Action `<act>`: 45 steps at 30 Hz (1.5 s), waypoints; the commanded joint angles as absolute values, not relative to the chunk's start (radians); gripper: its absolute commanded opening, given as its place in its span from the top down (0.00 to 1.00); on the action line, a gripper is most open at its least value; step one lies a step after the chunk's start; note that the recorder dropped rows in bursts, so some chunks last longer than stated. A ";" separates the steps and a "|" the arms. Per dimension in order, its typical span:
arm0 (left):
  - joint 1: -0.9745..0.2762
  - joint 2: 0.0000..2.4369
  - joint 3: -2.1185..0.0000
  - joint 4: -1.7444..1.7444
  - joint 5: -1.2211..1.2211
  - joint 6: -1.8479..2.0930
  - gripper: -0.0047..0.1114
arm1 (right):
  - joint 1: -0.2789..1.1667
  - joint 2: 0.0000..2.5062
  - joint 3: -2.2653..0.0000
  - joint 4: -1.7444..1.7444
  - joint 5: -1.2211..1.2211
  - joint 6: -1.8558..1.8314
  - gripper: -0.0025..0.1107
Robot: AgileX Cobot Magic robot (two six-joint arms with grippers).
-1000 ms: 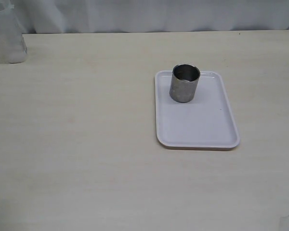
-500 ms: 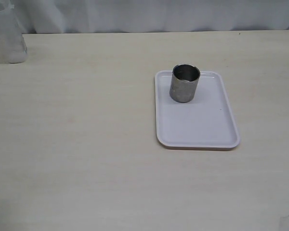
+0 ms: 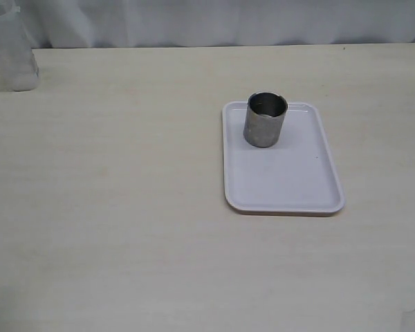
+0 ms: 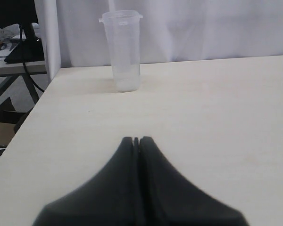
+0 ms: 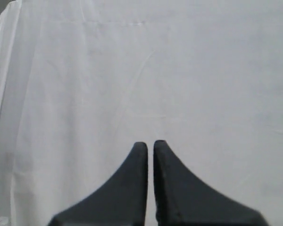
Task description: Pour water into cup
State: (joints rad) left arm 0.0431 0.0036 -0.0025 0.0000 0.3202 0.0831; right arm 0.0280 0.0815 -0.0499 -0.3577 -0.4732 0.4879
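- Surface: the bench (image 3: pixel 124 221) has a pale, wood-grain top, flat and matte.
- Room: a white curtain (image 3: pixel 228 21) hangs along the bench's 12 o'clock edge in the exterior view. It also fills the right wrist view.
- Room, left wrist view: past the bench edge stands a second table (image 4: pixel 12 68) with a dark cable (image 4: pixel 32 75) hanging from it. The items on it are too small to identify.
- Tray (image 3: pixel 290 187): white, rectangular with rounded corners, lying flat on the bench. Its long axis runs 12 to 6 o'clock in the exterior view, and it sits at about 3 o'clock from the bench centre.
- Cup (image 3: pixel 266 121): brushed steel, cylindrical, no handle. It stands on the tray at the tray's 12 o'clock end, nearer the 11 o'clock corner.
- Cup orientation: upright, long axis vertical, open mouth facing up, with the dark inside visible over the rim.
- Plastic beaker (image 4: pixel 123 52): translucent, tall and upright, at the bench's 10 o'clock corner in the exterior view, well apart from the cup.
- Left end effector (image 4: pixel 136 140): fingertips pressed together and holding nothing. It hangs above bare bench with the plastic beaker at its 12 o'clock.
- Right end effector (image 5: pixel 150 143): fingertips brought together with only a sliver of light between them, holding nothing, facing the curtain.
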 commanded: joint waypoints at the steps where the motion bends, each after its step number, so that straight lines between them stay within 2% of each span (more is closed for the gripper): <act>1: 0.034 0.000 0.000 0.000 0.309 0.078 0.96 | 0.026 0.050 0.000 -0.154 -0.506 0.287 0.94; 13: 0.034 0.000 0.000 0.000 0.309 0.078 0.96 | 0.026 0.000 0.000 -0.120 -0.199 0.081 0.94; 20: 0.034 0.000 0.000 0.000 0.309 0.078 0.96 | 0.026 0.000 0.000 -0.116 0.155 0.056 0.94; 26: 0.034 0.000 0.000 0.000 0.309 0.078 0.96 | 0.026 0.000 0.000 -0.106 0.315 0.056 0.94; 45: 0.034 0.000 0.000 0.000 0.309 0.078 0.96 | 0.026 0.000 0.000 -0.106 0.342 0.045 0.94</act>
State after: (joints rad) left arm 0.0431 0.0036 -0.0025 0.0000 0.3202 0.0831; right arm 0.0280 0.0044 -0.0023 -0.1136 0.3368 0.0540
